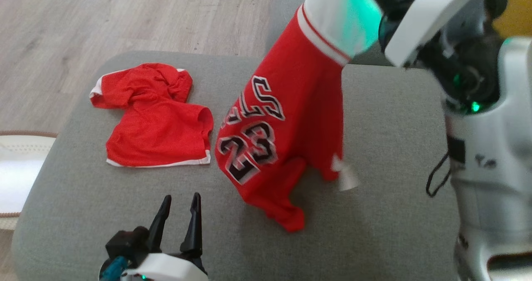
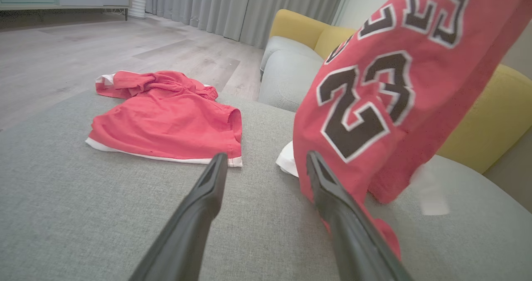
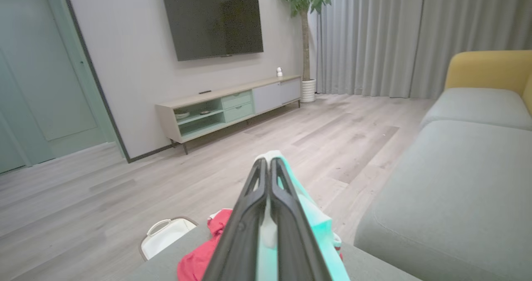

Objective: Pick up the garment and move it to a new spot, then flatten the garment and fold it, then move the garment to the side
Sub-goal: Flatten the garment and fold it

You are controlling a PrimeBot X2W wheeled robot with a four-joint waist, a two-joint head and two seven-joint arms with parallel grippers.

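A red jersey with black "23" lettering hangs from its white-trimmed top edge, held up at the upper right of the head view. Its lower hem trails on the grey cushion. In the right wrist view my right gripper is shut on the jersey's white band, which is tinted green by a light. My left gripper hovers low over the cushion's near edge, open and holding nothing. In the left wrist view its fingers point at the gap between the jersey and the red shorts.
Crumpled red shorts with white trim lie on the cushion's left part. A white basket stands on the wooden floor off the left edge. A yellow sofa back rises behind. A TV cabinet lines the far wall.
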